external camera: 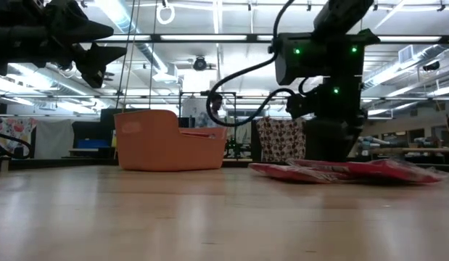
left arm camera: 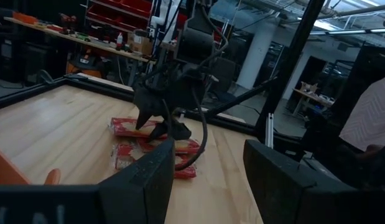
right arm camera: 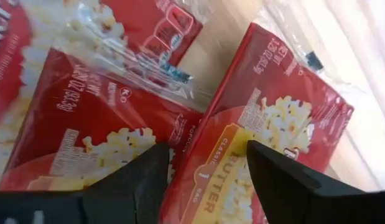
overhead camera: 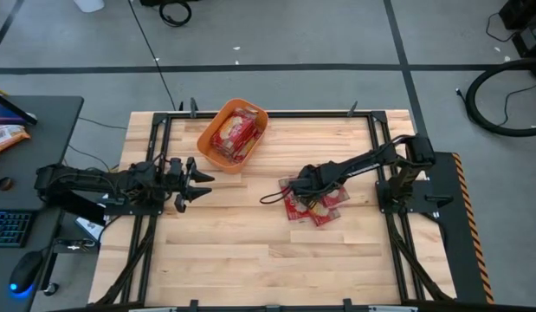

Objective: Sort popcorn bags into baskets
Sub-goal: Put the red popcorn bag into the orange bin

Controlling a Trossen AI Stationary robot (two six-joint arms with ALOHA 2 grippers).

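A pale, planked wooden worktop (overhead camera: pixel 250 251) framed in dark metal rail carries a loose heap of popcorn bags (overhead camera: pixel 315 206): flat, glossy red packets wrapped in crinkled clear film, each printed with a cream-yellow round of popcorn. The right end effector (overhead camera: pixel 291 185) is lowered right onto this heap. In the right wrist view its two dark fingers (right arm camera: pixel 136 180) stand spread apart, one pressed low over one bag, the other over the neighbouring bag marked "BUTTER", with the seam between the two packets lying in the gap. It grips nothing.

Well away from the right end effector, toward the far rail, sits the basket (overhead camera: pixel 234 134), a bright orange plastic tub with smooth solid walls and rounded corners, already holding several more red bags (overhead camera: pixel 235 135).

The left end effector (overhead camera: pixel 195 183) hangs above bare wood, well apart from the heap and nearer the basket. Its fingers are parted and empty.

In the low view the heap lies flat and thin on the wood (external camera: pixel 347 171), beside the tub (external camera: pixel 166 141).
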